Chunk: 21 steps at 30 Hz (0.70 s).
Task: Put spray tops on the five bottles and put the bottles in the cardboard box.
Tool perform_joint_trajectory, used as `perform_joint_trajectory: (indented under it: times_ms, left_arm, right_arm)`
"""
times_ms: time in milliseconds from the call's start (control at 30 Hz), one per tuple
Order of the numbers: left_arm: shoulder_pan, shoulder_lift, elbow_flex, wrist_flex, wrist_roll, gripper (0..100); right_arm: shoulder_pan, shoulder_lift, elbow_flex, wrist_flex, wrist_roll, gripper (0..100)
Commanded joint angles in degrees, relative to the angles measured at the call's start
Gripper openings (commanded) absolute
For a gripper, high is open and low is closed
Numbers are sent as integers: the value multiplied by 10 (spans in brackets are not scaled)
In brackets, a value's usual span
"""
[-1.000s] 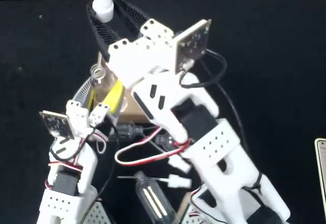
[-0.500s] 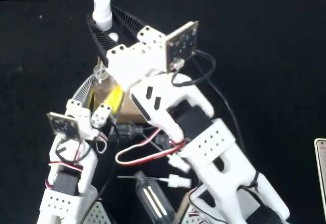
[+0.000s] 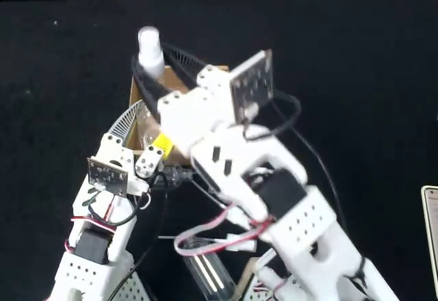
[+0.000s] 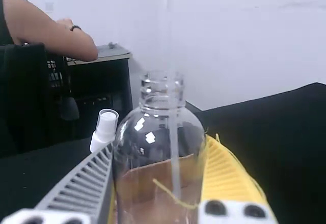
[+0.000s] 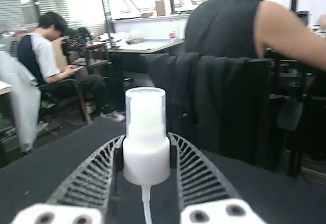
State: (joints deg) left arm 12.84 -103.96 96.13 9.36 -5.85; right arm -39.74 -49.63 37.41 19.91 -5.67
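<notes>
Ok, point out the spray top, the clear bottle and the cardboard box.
spray top (image 5: 146, 158): right wrist view, on its white collar.
clear bottle (image 4: 153, 147): left wrist view, on its shoulder below the open neck.
cardboard box (image 3: 136, 90): high view, on its brown side wall.

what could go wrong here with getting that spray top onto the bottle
1. The spray top in the right gripper sits apart from the neck of the bottle; its thin dip tube could miss the narrow opening and bend.
2. The left gripper holds the smooth bottle by its body between its jaws, so pressing the top on might tilt or slip it.
</notes>
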Motion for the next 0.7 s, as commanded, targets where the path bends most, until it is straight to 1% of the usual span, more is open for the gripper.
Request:
perform_joint_trajectory:
  times_ms: [0, 67, 100, 167, 233, 400, 467, 533, 600, 667]
  left_arm:
    - [4, -7, 13, -12, -4, 30]
    - [4, -7, 13, -11, -4, 30]
    - [4, -6, 13, -11, -4, 30]
    - [4, -6, 13, -11, -4, 30]
    - [4, -6, 13, -11, -4, 30]
    - [4, -6, 13, -11, -4, 30]
    - [4, -6, 13, -11, -4, 30]
    - [4, -6, 13, -11, -5, 30]
    - [4, -6, 13, -11, -7, 30]
    - [4, -6, 13, -11, -7, 30]
  right_arm:
    - [-35, -66, 34, 9, 28, 12]
    - [-49, -77, 53, 9, 76, 35]
    - [-53, -79, 56, 9, 93, 66]
    - [-55, -79, 56, 10, 103, 129]
    - [-55, -80, 55, 10, 103, 166]
    - [-51, -81, 45, 15, 106, 155]
    - [-51, -81, 22, 48, 107, 156]
    - [-46, -82, -21, 103, 107, 158]
    - [-13, -82, -82, 171, 107, 156]
    - [40, -82, -137, 232, 107, 156]
